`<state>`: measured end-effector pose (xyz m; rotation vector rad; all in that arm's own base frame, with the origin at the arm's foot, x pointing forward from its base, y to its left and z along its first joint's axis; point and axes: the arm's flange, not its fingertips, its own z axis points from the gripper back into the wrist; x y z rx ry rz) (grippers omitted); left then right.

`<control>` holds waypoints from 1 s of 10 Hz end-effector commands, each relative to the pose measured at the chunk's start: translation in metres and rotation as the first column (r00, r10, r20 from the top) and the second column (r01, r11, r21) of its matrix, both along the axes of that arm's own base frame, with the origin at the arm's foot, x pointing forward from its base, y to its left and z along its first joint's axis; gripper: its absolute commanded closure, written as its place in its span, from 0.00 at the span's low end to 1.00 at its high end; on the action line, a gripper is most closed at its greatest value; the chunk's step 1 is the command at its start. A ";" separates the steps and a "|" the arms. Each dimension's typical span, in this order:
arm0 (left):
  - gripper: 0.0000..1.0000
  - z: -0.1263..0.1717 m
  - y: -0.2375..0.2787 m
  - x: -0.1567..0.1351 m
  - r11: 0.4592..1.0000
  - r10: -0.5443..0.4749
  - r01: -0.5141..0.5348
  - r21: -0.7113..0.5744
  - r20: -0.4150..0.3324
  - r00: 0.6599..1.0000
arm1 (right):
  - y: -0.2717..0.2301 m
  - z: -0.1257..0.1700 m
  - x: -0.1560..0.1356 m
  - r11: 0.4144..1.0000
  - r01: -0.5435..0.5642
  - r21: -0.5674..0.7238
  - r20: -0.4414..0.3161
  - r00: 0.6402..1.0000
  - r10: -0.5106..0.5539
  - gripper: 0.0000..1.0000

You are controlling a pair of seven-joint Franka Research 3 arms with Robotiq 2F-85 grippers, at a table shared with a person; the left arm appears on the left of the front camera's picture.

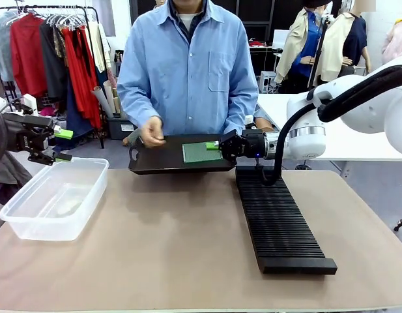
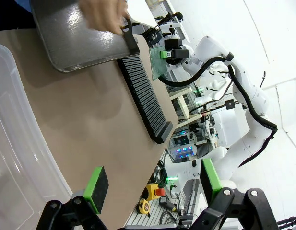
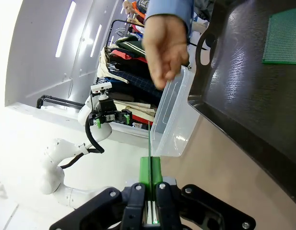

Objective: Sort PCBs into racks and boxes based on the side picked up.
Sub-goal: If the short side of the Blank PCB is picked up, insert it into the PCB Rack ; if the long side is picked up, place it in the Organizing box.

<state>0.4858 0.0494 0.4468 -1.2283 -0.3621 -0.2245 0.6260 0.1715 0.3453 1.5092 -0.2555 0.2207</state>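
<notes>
The rack [image 1: 279,222] and box [image 1: 31,225] hold nothing yet; right gripper [image 1: 218,146] jaws pinch one PCB [image 2: 158,64], left gripper [image 1: 63,145] jaws are spread.

Beyond my tan-topped table [image 1: 174,261], a rail of red and grey clothes [image 1: 51,45] hangs at far left; a white table [image 1: 357,140] stands at right on grey floor [image 1: 376,186]

Green on black, over a tan table [image 1: 155,228].
The PCB [image 2: 156,69] is green with a dotted grid; the tray [image 1: 161,160] at twelve o'clock glossy black; rack [image 1: 279,222] black, ribbed with parallel slots; box [image 1: 31,222] clear; end effector pads [image 2: 97,189] bright green.
</notes>
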 end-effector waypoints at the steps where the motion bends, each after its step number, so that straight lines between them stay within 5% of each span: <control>1: 0.00 0.002 0.000 0.000 1.000 0.010 -0.010 -0.002 -0.009 1.000 | 0.002 0.001 0.000 1.000 0.007 0.012 0.015 1.000 -0.007 1.00; 10: 0.00 0.002 0.000 0.000 1.000 0.010 -0.010 -0.002 -0.009 1.000 | 0.002 0.001 0.000 1.000 0.007 0.012 0.015 1.000 -0.007 1.00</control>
